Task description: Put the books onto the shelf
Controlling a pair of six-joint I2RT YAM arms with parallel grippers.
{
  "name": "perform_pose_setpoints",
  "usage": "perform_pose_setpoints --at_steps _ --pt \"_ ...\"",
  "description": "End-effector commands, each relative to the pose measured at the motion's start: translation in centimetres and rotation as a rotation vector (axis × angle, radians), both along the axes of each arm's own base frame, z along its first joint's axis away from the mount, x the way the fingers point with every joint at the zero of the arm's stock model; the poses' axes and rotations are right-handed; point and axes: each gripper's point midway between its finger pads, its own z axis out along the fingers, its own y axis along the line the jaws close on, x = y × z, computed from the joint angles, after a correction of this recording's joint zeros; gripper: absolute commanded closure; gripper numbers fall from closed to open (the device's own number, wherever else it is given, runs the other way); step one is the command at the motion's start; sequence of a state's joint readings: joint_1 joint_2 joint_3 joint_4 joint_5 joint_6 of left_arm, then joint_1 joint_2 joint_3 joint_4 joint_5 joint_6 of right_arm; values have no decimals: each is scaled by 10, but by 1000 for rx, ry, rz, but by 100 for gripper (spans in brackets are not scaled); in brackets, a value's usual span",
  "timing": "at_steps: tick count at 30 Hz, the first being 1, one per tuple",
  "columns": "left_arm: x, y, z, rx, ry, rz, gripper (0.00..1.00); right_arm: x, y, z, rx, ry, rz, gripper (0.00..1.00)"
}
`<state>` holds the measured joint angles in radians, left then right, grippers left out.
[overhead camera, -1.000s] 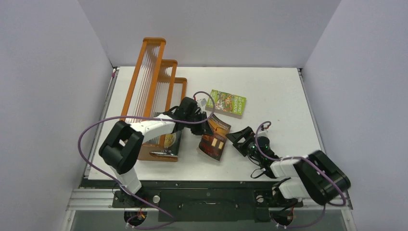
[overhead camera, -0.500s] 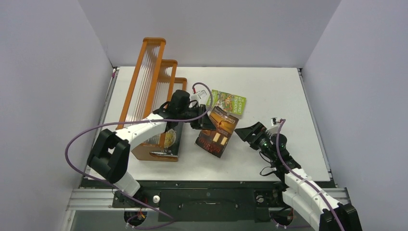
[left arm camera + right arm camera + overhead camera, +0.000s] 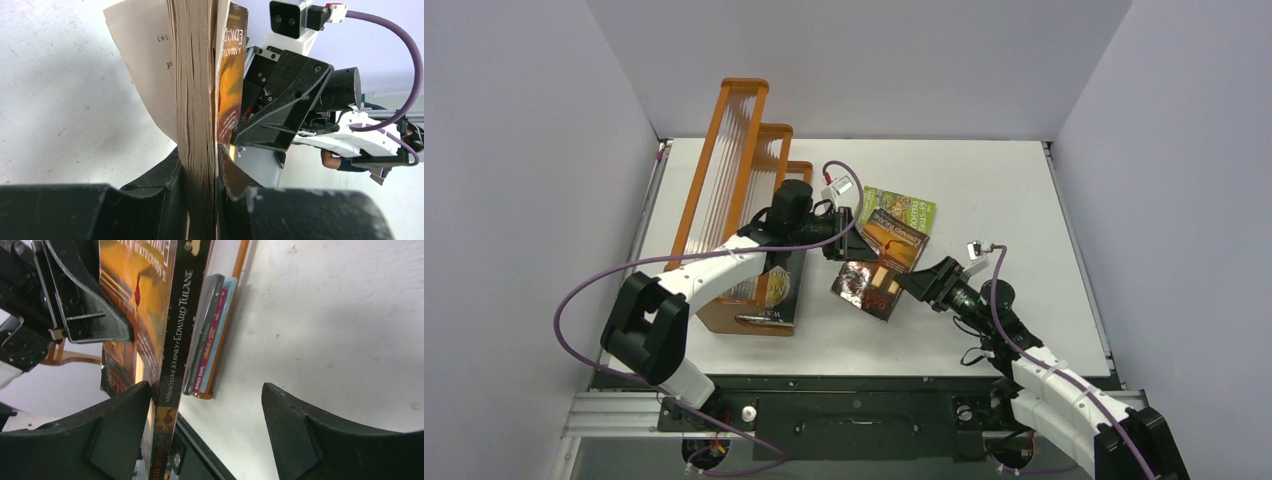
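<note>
Right now the brown-orange book [image 3: 882,265] hangs off the table [image 3: 994,190], tilted, pinched at its page edge by my left claw [image 3: 849,245]. The jaws are nearly closed, with only the block of pages between them. In the left wrist view one loose leaf fans out on the far side of that grip, so I judge the hold to be on the pages and not on both covers.

My right claw [image 3: 909,283] stands wide open and holds nothing. The book's lower spine corner sits inside its gap, hard against the claw's left finger, with the right finger well apart. I cannot tell whether that left finger actually touches the cover.

To do this step well, I would centre the spine between the right fingers before closing. I would take both covers squarely, and only then let the left claw ease off. Closing off-centre could twist the book or crease that loose leaf.

Behind the left claw is the shelf [image 3: 746,84]. The black book [image 3: 776,295] is in its lowest tier, under the left arm. In the right wrist view the Roald Dahl book [image 3: 207,355] and the light blue book [image 3: 222,325] are racked beyond the spine. The green book [image 3: 896,212] lies flat just past the left claw's tip.
</note>
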<state>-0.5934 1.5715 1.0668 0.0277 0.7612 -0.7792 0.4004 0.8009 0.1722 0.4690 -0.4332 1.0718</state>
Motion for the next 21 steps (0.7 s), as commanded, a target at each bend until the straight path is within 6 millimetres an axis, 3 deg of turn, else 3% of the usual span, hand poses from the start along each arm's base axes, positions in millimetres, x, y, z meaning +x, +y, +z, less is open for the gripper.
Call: perform_pose_setpoints --at_steps 1,10,21 --pt "2 -12 55 -130 -123 -57 100 1 17 19 27 -68 38 25" --pt "0 -5 62 -102 -153 -44 100 7 23 16 70 -61 32 34" --pt "4 -5 71 -102 -167 -27 100 9 28 15 90 -58 53 28"
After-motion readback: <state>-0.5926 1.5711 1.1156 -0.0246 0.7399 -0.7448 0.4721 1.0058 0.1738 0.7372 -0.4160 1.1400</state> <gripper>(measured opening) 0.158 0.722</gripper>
